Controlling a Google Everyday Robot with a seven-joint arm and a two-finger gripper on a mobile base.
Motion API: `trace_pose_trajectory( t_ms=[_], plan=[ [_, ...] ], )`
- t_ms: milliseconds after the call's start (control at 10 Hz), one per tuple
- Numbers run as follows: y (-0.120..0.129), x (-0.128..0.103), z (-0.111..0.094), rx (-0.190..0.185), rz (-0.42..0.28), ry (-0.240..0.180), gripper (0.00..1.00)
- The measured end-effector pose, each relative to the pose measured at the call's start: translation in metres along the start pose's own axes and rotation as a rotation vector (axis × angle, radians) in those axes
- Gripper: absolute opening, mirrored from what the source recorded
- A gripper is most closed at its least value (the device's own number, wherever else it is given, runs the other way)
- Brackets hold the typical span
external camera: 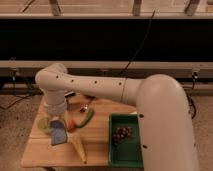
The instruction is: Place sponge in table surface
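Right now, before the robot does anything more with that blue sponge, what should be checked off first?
1. The sponge is over the table surface, not the green tray: ok.
2. The gripper is directly above the sponge, near the table's left end: ok.
3. The sponge rests flat on the wood: not yet, as it looks tilted up at the gripper.
4. The gripper has let go of the sponge: cannot tell.
5. There is room around the sponge: not ok. The banana lies close on its right, and an orange item sits just above it.
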Motion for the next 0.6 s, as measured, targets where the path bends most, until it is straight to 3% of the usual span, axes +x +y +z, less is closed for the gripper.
trace_pose_trajectory(
  t_ms=[400, 600],
  plan=[
    [-0.004, -0.002, 0.003, 0.007, -0.009, -0.004, 0.00],
    [-0.005, -0.001, 0.014, 0.005, -0.008, -0.014, 0.00]
  ],
)
